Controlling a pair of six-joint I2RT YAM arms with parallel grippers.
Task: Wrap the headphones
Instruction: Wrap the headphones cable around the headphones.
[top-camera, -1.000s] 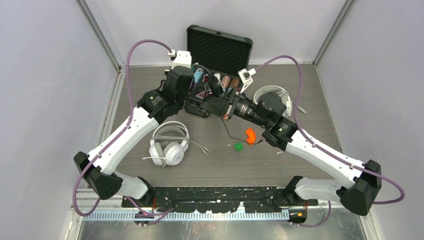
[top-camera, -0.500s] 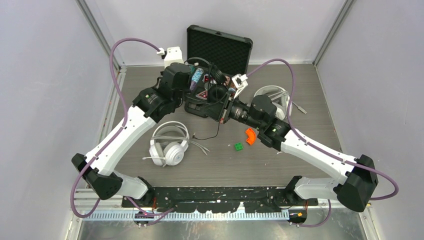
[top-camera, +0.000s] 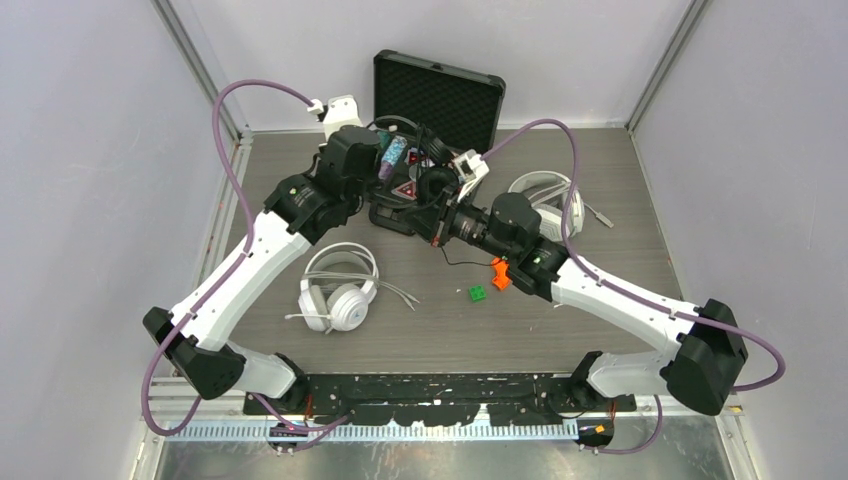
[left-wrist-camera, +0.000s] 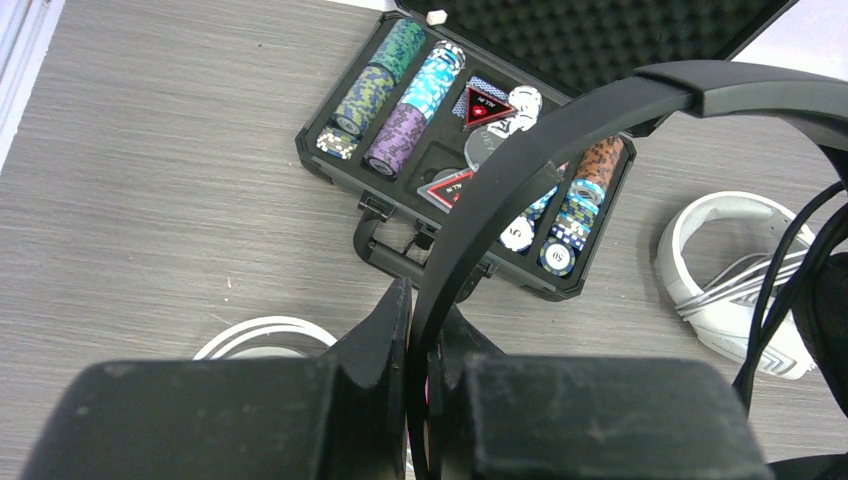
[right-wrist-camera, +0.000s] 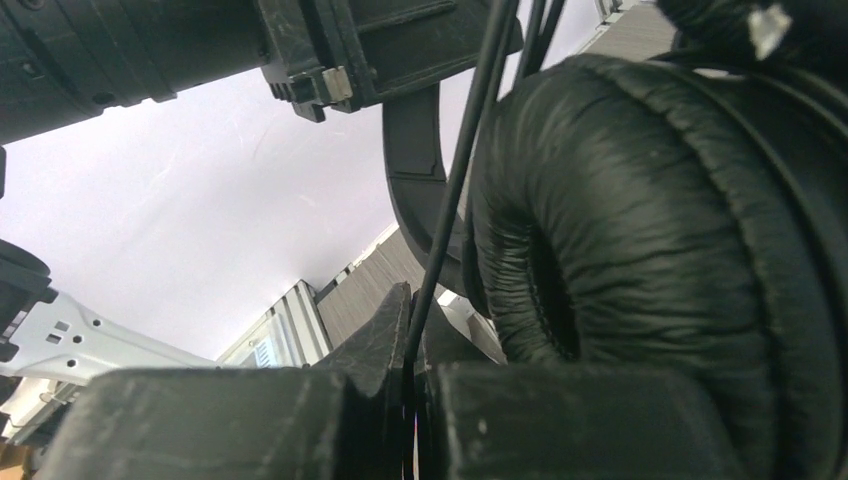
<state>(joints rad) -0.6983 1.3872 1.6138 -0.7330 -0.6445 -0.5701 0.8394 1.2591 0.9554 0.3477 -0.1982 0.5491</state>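
Above the far open case (top-camera: 440, 95), left gripper (left-wrist-camera: 424, 335) clamps the black headphones (left-wrist-camera: 600, 110) by the band, likely steadying them while right gripper (right-wrist-camera: 412, 350) pinches the cable (right-wrist-camera: 455, 185) for winding.

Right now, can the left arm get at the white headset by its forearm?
Probably not yet: the left pincer is shut on the black headset. Nothing covers the white headset, so the path itself looks free.
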